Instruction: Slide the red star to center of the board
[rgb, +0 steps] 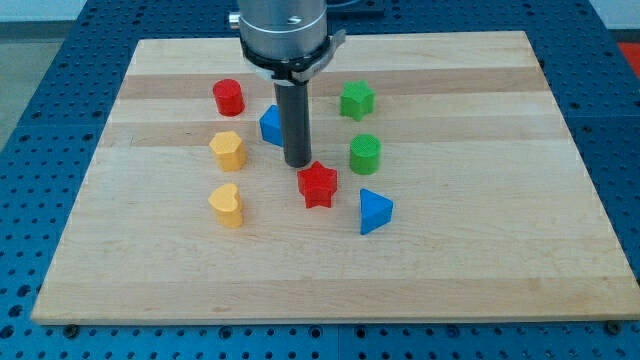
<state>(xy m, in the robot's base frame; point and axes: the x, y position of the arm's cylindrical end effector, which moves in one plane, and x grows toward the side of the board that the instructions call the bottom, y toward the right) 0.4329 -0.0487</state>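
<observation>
Nearest the camera lies the bare front strip of the wooden board (320, 290), and above it the blocks run left to right: a yellow heart-like block (227, 204) and a yellow block of unclear shape (228, 150), a red cylinder (228, 97) at their 12 o'clock, a blue block (270, 125) half hidden by the rod, then my tip (297, 164), the red star (318, 184), a green star (357, 100), a green cylinder (365, 154) and a blue triangle (375, 211). There are no jaws to open or shut, only the plain rod. From my tip the red star lies at about 5 o'clock, just beside it; whether they touch I cannot tell. Judging by the board's outline, the star sits close to the centre, so only a short nudge seems needed
</observation>
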